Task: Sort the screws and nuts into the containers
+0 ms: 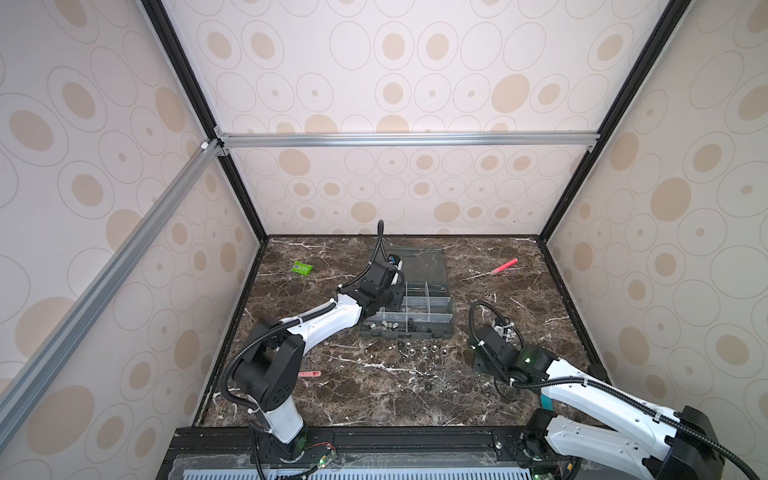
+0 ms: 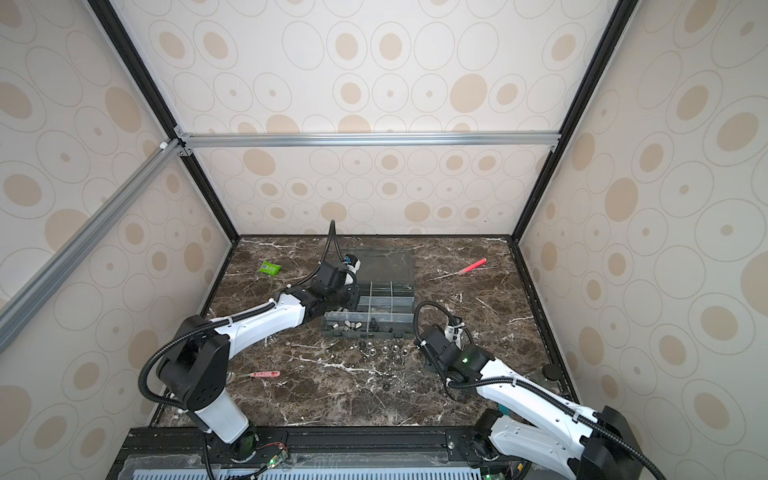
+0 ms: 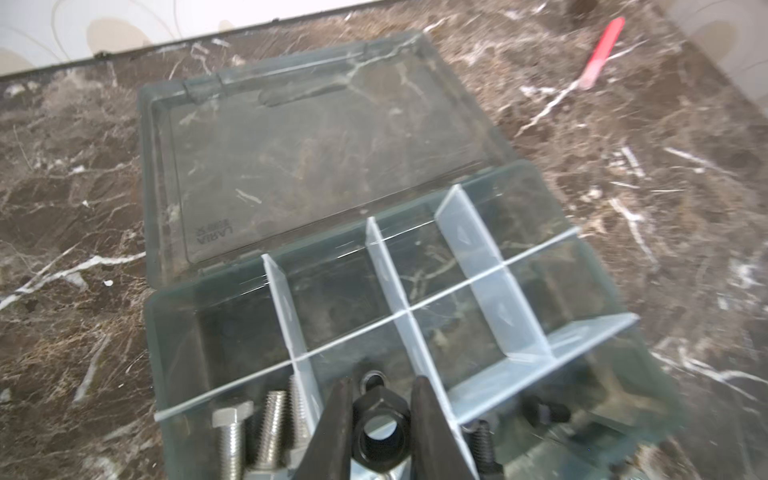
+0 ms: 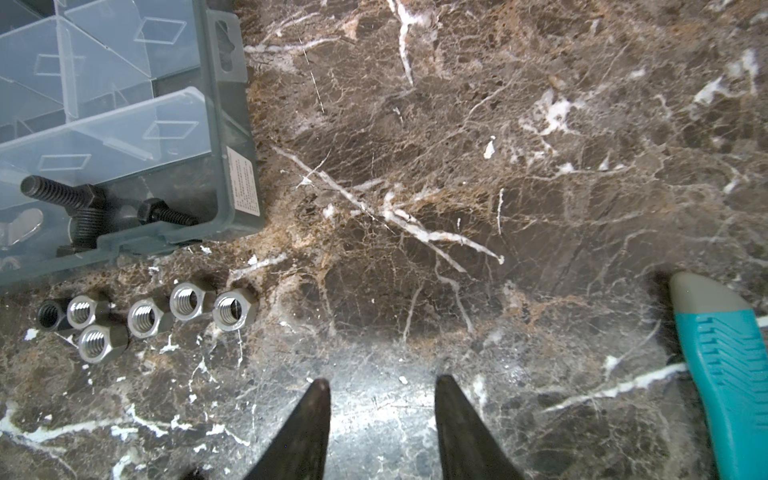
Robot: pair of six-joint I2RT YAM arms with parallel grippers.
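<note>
My left gripper (image 3: 382,379) is shut on a black hex nut (image 3: 380,432), held above a near cell of the containers, a grey organizer box (image 3: 174,316) with clear partitions. The cell beside it holds silver screws (image 3: 230,432); another holds black screws (image 4: 62,193). Several silver hex nuts (image 4: 235,309) and a black nut (image 4: 52,313) lie on the marble just in front of the box (image 1: 415,307). My right gripper (image 4: 378,382) is open over bare marble to the right of those nuts, holding nothing.
The box's transparent lid (image 1: 415,262) lies open toward the back wall. A red pen (image 1: 503,267) lies back right, a green packet (image 1: 302,268) back left. A pink-handled tool (image 1: 309,375) lies near the left arm's base, a teal-handled tool (image 4: 723,353) beside the right arm.
</note>
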